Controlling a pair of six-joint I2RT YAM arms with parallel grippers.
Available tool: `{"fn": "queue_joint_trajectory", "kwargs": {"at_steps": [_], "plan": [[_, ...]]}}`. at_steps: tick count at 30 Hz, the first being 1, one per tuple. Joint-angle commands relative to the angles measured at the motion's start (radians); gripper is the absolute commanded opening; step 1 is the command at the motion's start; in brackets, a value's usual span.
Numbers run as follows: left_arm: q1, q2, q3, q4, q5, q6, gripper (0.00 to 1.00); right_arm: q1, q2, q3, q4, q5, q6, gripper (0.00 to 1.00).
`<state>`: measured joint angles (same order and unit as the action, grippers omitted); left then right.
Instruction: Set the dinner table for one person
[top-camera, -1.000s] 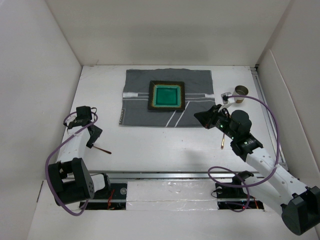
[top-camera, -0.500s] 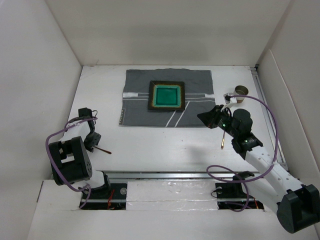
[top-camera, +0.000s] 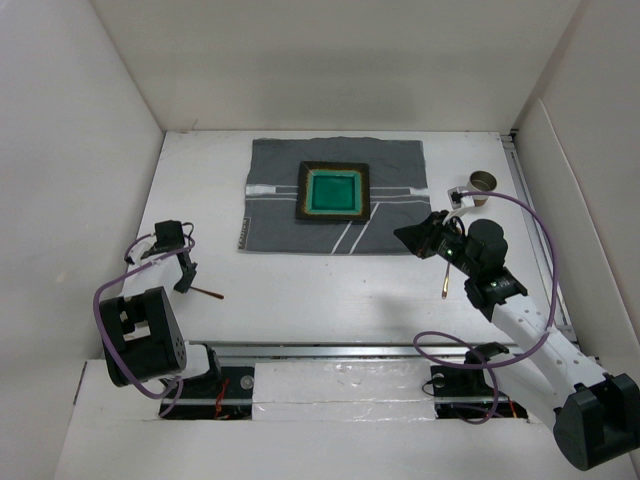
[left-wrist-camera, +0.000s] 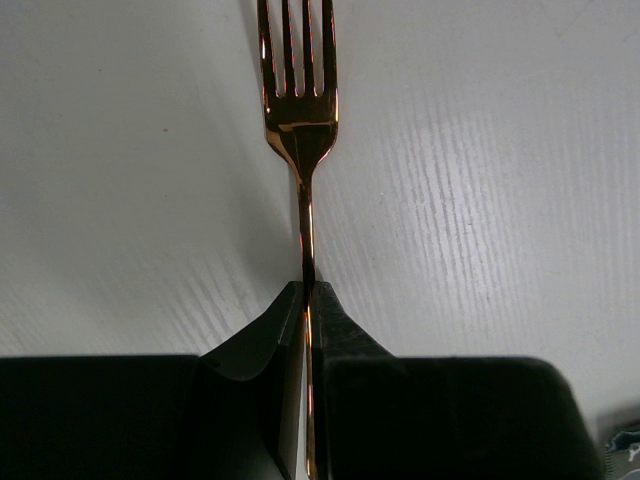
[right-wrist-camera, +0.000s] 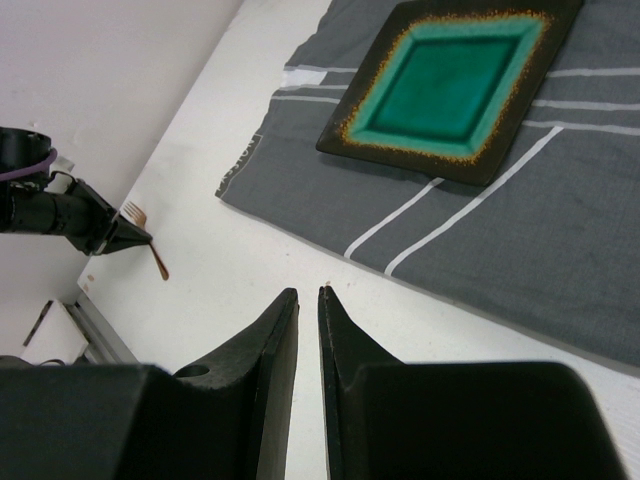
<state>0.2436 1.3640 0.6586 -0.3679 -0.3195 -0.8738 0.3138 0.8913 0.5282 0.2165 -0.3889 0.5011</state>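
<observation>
While our left gripper (left-wrist-camera: 305, 290) is clamping the fork (left-wrist-camera: 300, 110) off the grey mat's (top-camera: 275, 215) near-left corner, our right gripper (right-wrist-camera: 308, 295) is hovering at its near-right corner, barely parted and empty. We're seeing the dinner table (top-camera: 330, 290) lying under that mat.

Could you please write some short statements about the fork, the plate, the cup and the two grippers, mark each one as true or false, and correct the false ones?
1. The left gripper is closed on the handle of the fork. True.
2. The green plate lies on the bare white table. False: it lies on the grey mat.
3. The fork lies on the mat. False: it is at the bare table, to the left of the mat and apart from it.
4. A small cup stands on the table to the right of the mat. True.
5. The right gripper holds the plate. False: nothing is between its fingers, and the plate is apart from it.
</observation>
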Motion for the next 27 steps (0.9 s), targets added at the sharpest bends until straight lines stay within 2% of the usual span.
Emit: {"fn": "queue_joint_trajectory", "kwargs": {"at_steps": [1, 4, 7, 10, 12, 17, 18, 22, 24, 27], "plan": [[-0.004, 0.0, -0.083, 0.078, 0.057, -0.037, 0.0, -0.005, -0.012, 0.013, 0.041, -0.013, 0.002, 0.2], [-0.004, -0.034, -0.093, 0.095, 0.065, -0.024, 0.0, -0.015, -0.009, 0.007, 0.047, -0.022, 0.01, 0.2], [-0.041, -0.125, -0.033, 0.057, 0.048, -0.004, 0.0, -0.015, -0.015, 0.007, 0.044, -0.028, 0.007, 0.2], [-0.133, -0.239, 0.124, 0.093, 0.065, 0.124, 0.0, -0.015, -0.017, 0.006, 0.044, -0.028, 0.007, 0.2], [-0.144, -0.247, 0.156, 0.102, 0.092, 0.148, 0.0, -0.015, -0.015, 0.006, 0.044, -0.025, 0.005, 0.2], [-0.265, -0.114, 0.418, 0.087, 0.045, 0.286, 0.0, -0.015, -0.009, 0.009, 0.041, -0.011, 0.001, 0.2], [-0.32, -0.059, 0.447, 0.099, 0.034, 0.304, 0.0, -0.015, -0.011, 0.01, 0.04, -0.007, -0.002, 0.2], [-0.423, 0.081, 0.627, 0.162, 0.112, 0.421, 0.0, 0.004, -0.012, 0.015, 0.026, 0.045, -0.016, 0.2], [-0.476, 0.183, 0.702, 0.167, 0.138, 0.561, 0.0, 0.004, -0.011, 0.019, 0.018, 0.048, -0.024, 0.2], [-0.489, 0.307, 0.811, 0.161, 0.253, 0.663, 0.0, 0.022, -0.009, 0.021, 0.011, 0.082, -0.032, 0.2]]}}
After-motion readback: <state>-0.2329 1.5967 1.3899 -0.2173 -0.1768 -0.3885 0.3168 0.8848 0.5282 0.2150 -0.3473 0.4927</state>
